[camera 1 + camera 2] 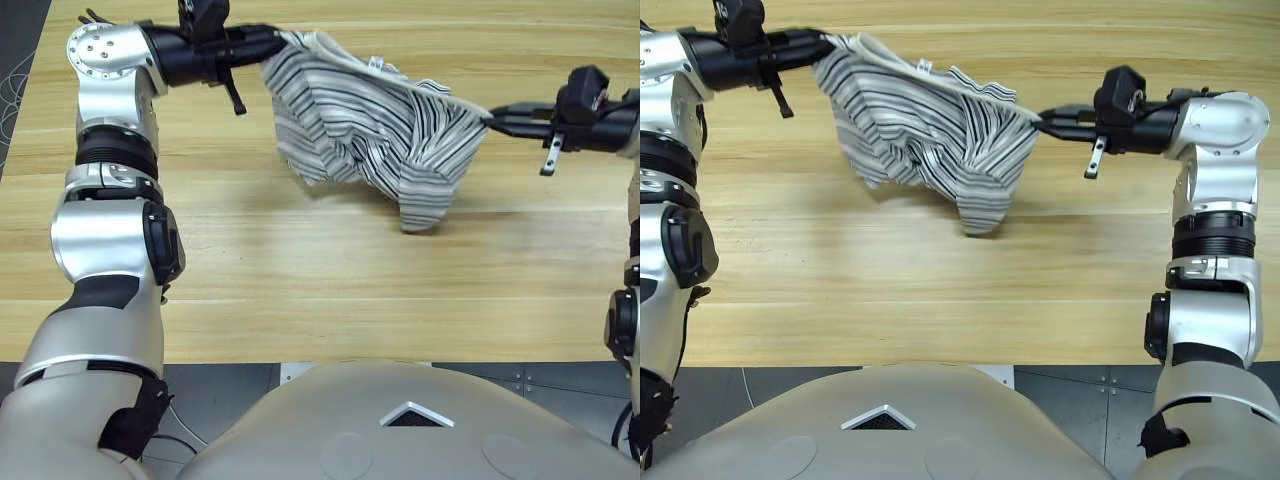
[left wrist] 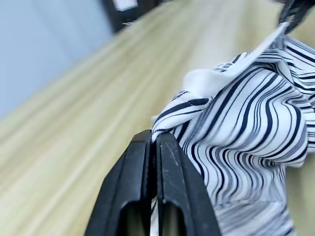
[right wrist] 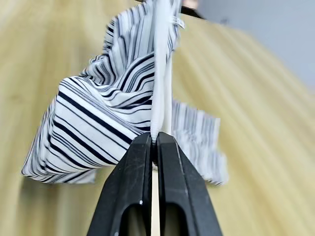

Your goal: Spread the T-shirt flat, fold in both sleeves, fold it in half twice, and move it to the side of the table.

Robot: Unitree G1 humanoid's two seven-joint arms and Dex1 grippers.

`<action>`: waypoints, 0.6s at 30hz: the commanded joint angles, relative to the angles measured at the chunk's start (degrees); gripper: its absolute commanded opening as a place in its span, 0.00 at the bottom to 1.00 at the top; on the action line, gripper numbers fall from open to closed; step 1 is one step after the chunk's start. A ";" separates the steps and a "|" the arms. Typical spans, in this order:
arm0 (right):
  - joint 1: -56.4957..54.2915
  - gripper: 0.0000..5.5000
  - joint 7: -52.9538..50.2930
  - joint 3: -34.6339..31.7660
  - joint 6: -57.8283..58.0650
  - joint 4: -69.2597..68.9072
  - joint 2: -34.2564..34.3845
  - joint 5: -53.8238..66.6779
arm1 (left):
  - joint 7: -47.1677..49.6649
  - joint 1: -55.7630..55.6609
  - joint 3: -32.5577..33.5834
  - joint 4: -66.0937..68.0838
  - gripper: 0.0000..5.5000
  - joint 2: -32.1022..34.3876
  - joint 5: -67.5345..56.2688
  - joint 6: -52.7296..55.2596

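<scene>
Nearest you, the shirt's [image 1: 370, 130] lowest fold hangs at about 5 o'clock of the bunch. It reaches the table [image 1: 300, 300], or stops just above it (I cannot tell which). The rest is slung in the air between your two hands, crumpled and not yet spread. At its 3 o'clock the right hand [image 1: 492, 120] is clenched on a thin white edge of cloth. Farther off, at its 10 o'clock, the left hand [image 1: 275, 40] is clamped on a thicker gathered bunch.

The weak point, I judge, is the right pinch. It holds only a hem, right at the fingertips, so a sharp pull apart could slip it out and drop that side in a heap. The left grip may hold several layers, so the shirt could come down doubled on itself rather than open. If you lower while the hanging fold drags on the wood, it will likely tuck under and leave a crease beneath. The two holds may also not be matching corners, in which case stretching only twists the cloth. Draw apart gently, and lay it down from the near edge.
</scene>
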 commanded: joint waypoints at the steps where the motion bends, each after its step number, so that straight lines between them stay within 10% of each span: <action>1: -9.90 0.02 -14.42 4.17 -7.76 10.02 3.39 -11.60 | 17.73 -4.56 -4.58 1.57 0.02 -1.37 8.27 -5.97; 9: -38.75 0.02 -61.44 22.21 -4.92 37.07 5.41 -44.04 | 53.05 -18.33 -12.35 9.53 0.02 -6.31 22.00 3.22; 18: -54.80 0.02 -86.48 33.36 4.11 43.73 5.73 -60.25 | 62.58 -27.61 -10.14 11.63 0.02 -4.92 22.73 7.95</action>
